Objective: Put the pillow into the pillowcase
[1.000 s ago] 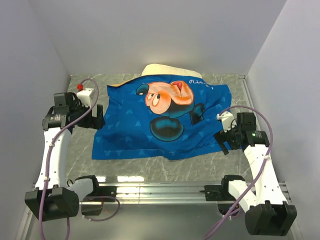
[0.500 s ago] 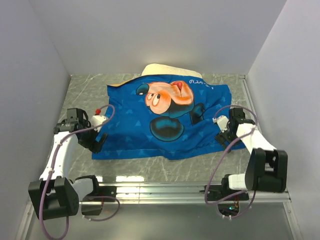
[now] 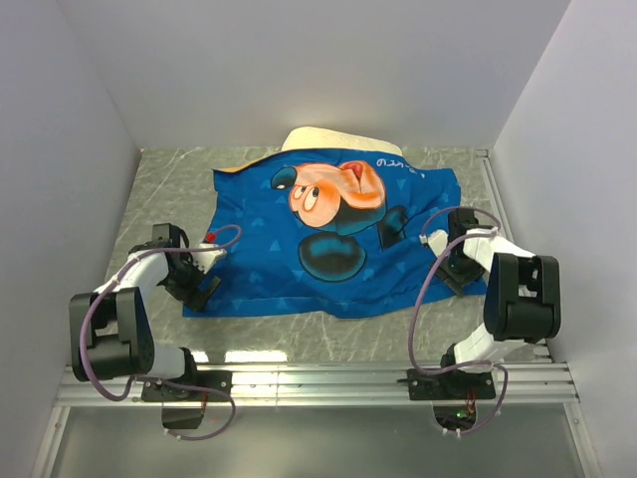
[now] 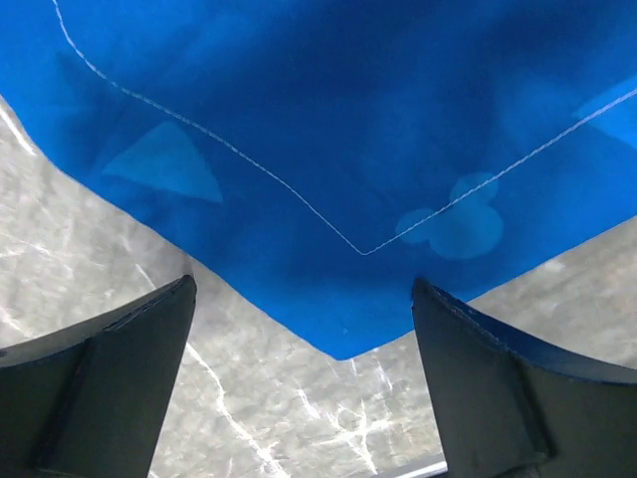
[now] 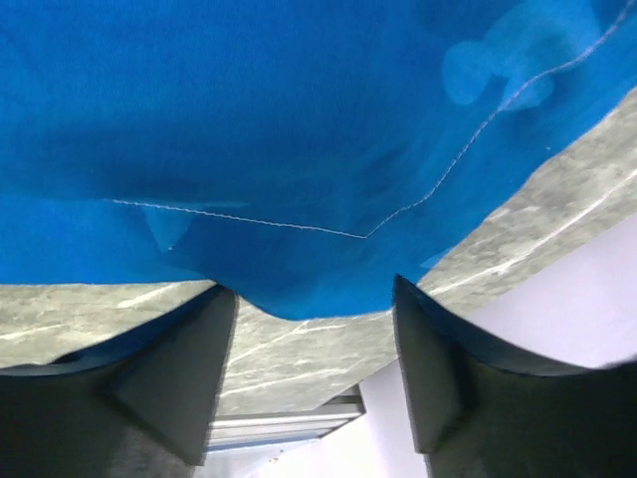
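Note:
The blue Mickey pillowcase [image 3: 328, 239] lies spread flat on the marble table. The cream pillow [image 3: 317, 139] shows only as a strip past the pillowcase's far edge; the rest is hidden. My left gripper [image 3: 202, 289] is open at the pillowcase's near left corner; in the left wrist view the blue corner [image 4: 338, 329] points between the dark fingers [image 4: 109, 378], with nothing held. My right gripper [image 3: 456, 277] is open at the near right corner; in the right wrist view the blue edge [image 5: 299, 289] hangs between its fingers [image 5: 169, 378], untouched.
White walls close in the table [image 3: 159, 199] on the left, back and right. A metal rail [image 3: 318, 376] runs along the near edge by the arm bases. An orange-yellow bit of the case's reverse [image 3: 231, 168] shows at its far left corner.
Both arms have folded down and drawn back; the left gripper moved from the pillowcase's left edge to its near left corner, the right one lowered at the near right corner. The pillowcase has not moved.

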